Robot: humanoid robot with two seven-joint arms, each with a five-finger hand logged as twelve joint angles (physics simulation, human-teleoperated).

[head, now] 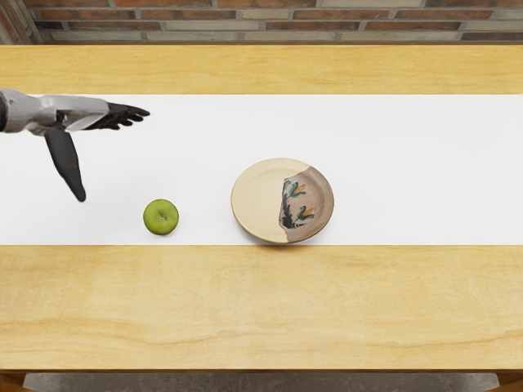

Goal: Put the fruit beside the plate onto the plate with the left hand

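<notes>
Starting nearest, the wooden table [261,310] shows a broad plank strip, and beyond it a white runner [409,147] crosses from left to right. On the near part of the runner sits the green apple [161,216], stem dimple facing up. It lies left of the plate [261,192], with a gap of white cloth between them. The plate is round, cream on its left and brown with a painted plant on its right, and it holds nothing.

Farther back and further left, the left hand [86,118] hangs over the runner, its arm coming in from the left edge. Its fingers [127,113] are stretched out and apart, pointing right, with the thumb [67,163] dangling toward the near side. They grip nothing. The hand is well apart from the apple. The right arm does not show. A brick wall [261,20] runs behind the far edge.

The step in hand looks like the reach, so the task is barely begun. To do it well, the hand should travel nearer and rightward until the palm is above the apple. It should then come down with thumb and fingers kept wide on opposite sides. Closing too early, or brushing the round fruit from one side, would likely roll it away.
</notes>
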